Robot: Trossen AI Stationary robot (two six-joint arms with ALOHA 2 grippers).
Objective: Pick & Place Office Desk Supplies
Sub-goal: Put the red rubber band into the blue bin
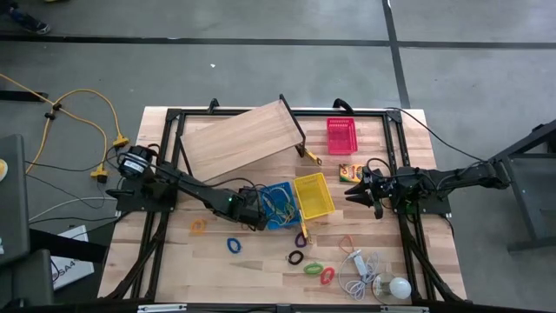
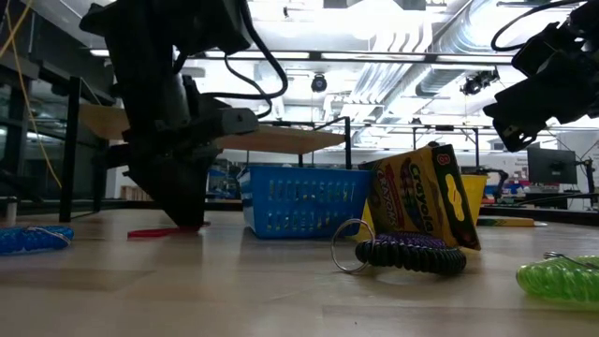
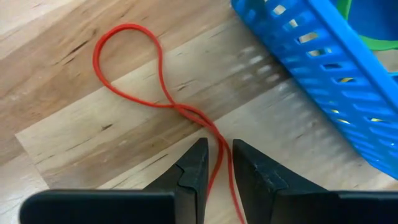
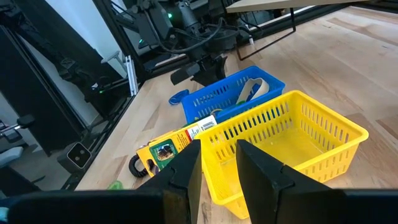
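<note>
From my station, the left hand (image 3: 216,163) sits low on the surface (image 3: 74,143), its two fingers slightly apart with a red rubber-band loop (image 3: 127,68) running between the tips. I cannot tell whether the fingers pinch the strand or merely straddle it. The loop lies flat on the wood and extends forward from the fingertips in a twisted figure. The blue basket (image 3: 329,81) stands just beside the loop, on the surface.

The right hand (image 4: 219,163) hovers above the surface, fingers narrowly apart and holding nothing. Below and ahead of it stands the yellow basket (image 4: 292,146). The crayon box (image 4: 171,146) leans against that basket, and the blue basket lies beyond both.
</note>
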